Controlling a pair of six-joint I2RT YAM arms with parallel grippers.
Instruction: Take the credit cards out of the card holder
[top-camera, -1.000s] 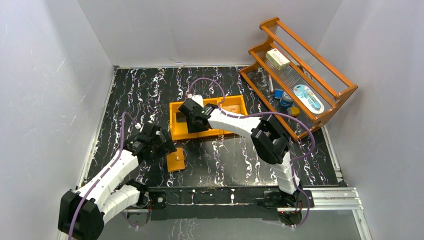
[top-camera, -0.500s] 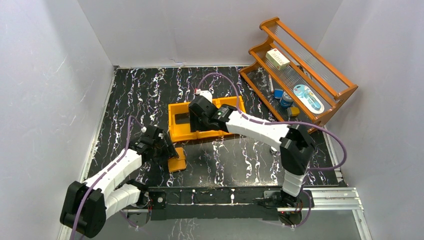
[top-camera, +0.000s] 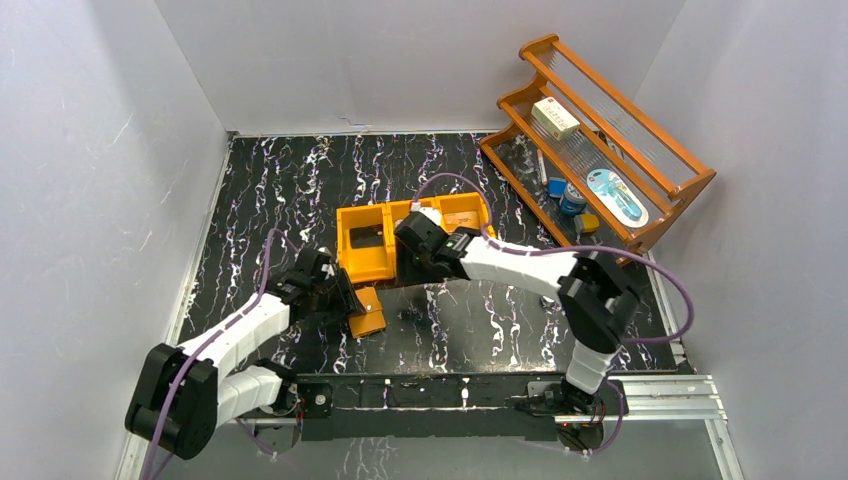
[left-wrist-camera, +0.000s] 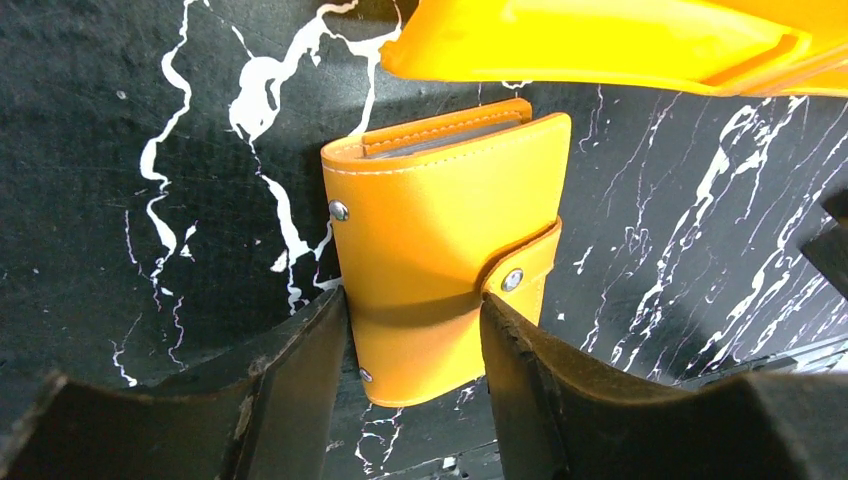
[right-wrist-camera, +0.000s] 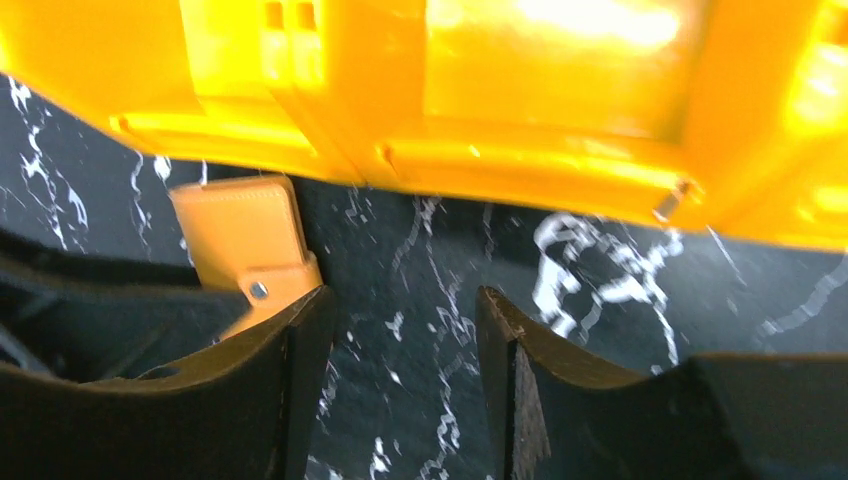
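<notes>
The card holder (left-wrist-camera: 440, 220) is a tan-orange wallet lying on the black marbled table, folded with its strap snapped down. My left gripper (left-wrist-camera: 412, 300) is open at it, one finger by its left side and the other over its face near the strap. Thin grey edges of the credit cards (left-wrist-camera: 440, 140) or their sleeves show at the holder's top; I cannot tell which. From above, the card holder (top-camera: 368, 314) sits just in front of the orange bin, under my left gripper (top-camera: 350, 300). My right gripper (right-wrist-camera: 402, 295) is open with only bare table between its fingers. The card holder (right-wrist-camera: 240, 225) lies just left of it.
The orange three-compartment bin (top-camera: 345, 248) stands right behind the holder, with my right gripper (top-camera: 412, 258) at its front edge. A dark flat thing (top-camera: 366, 238) lies in its left compartment. A wooden rack (top-camera: 690, 178) with small items fills the back right. White walls enclose the table.
My left gripper has pushed the card holder, and both have shifted slightly right toward the bin. My right gripper has pulled back out of the bin to its front edge.
</notes>
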